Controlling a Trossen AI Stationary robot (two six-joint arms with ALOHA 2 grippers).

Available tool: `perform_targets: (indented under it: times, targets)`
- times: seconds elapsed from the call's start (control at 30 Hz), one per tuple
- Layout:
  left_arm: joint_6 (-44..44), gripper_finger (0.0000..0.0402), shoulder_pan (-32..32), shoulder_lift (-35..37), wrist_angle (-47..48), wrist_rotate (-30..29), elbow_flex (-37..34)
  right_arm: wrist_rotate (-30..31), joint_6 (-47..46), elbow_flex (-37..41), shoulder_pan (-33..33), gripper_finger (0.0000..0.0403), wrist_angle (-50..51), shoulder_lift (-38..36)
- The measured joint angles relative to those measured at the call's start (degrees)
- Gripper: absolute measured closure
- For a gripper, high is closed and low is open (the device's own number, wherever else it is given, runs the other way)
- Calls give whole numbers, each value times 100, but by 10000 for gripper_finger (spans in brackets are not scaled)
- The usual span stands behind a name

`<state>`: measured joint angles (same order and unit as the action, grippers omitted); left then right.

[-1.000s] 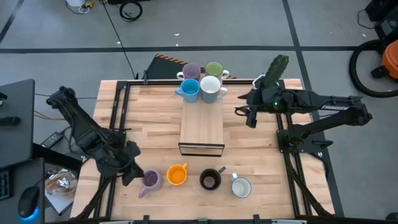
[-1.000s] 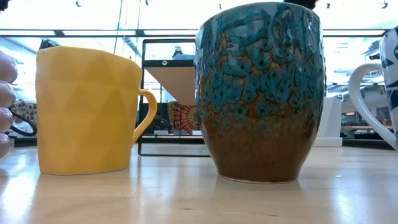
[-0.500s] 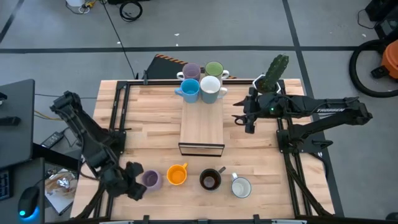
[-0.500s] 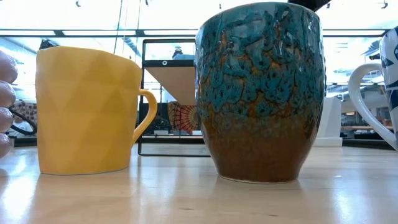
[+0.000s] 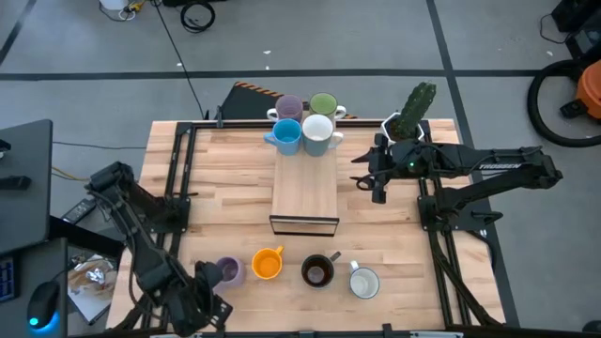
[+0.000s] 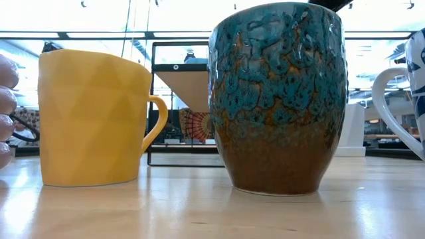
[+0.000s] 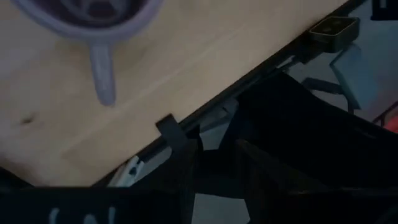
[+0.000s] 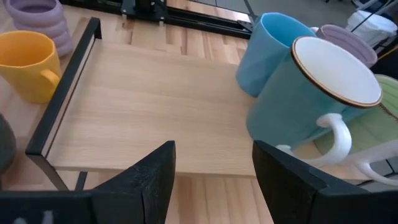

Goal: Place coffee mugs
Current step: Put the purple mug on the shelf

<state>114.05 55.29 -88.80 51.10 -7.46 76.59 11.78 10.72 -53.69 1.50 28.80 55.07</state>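
1. You've got four mugs in a front row: lilac mug (image 5: 228,271), orange mug (image 5: 269,263), black mug (image 5: 317,271), white mug (image 5: 363,282).
2. Four more mugs cluster at the far end of the wooden stand (image 5: 304,192).
3. Left gripper (image 5: 208,305) sits at the table's front edge beside the lilac mug, holding nothing; its fingers are partly open.
4. Right gripper (image 8: 211,180) has its fingers apart, empty, beside the stand.

From my wrist I see a lilac mug (image 7: 93,15) standing on the wooden surface (image 7: 205,50), its handle (image 7: 103,74) pointing toward the surface's dark-railed edge (image 7: 249,81). Beyond that edge lie dark, blurred shapes.
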Motion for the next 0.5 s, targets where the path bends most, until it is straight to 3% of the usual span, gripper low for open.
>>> perform_targets:
  times: [0.5]
  targets:
    - [984, 288, 30, -617, 681, 27, 36, -248, -2, 0, 0, 184, -3, 0]
